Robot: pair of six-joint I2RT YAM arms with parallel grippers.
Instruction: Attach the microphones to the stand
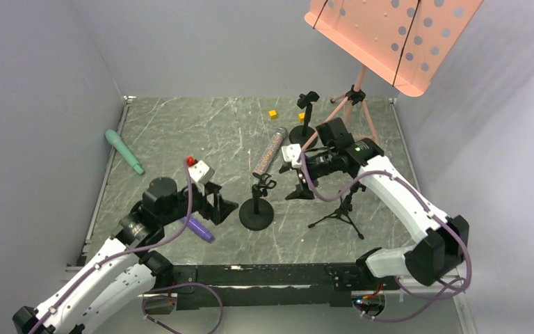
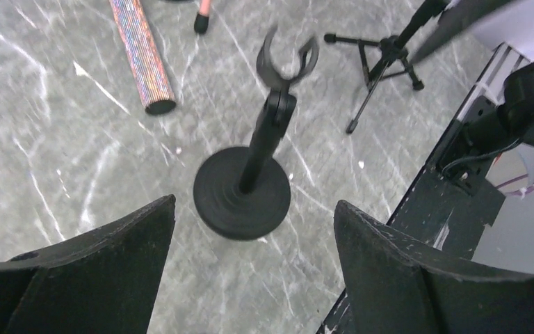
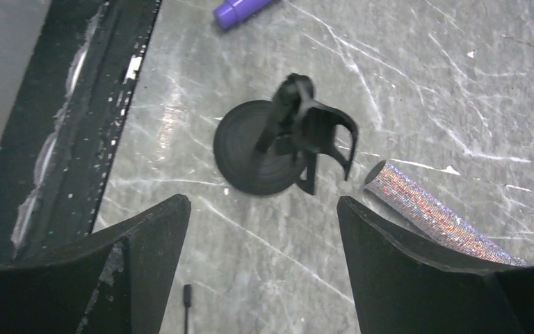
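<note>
Stand [image 1: 256,211] sits bare — your left hand [image 2: 254,207] and right hand [image 3: 262,203] gape empty, framing its clip [image 2: 288,61] for the glitter mic [image 1: 269,153].

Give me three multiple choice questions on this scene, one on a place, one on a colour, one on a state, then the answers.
1. Where is the teal microphone? A) flat on the table near its left edge B) clipped in a stand C) held by a gripper
2. What colour is the microphone closest to the left gripper? A) teal B) glittery C) purple
3. What is in the clip of the round-base stand facing the left gripper? A) nothing B) a microphone C) a cube
Answers: 1 A, it lies by that edge. 2 C, the purple microphone lies beside that gripper. 3 A, the left wrist view shows the clip bare.
</note>
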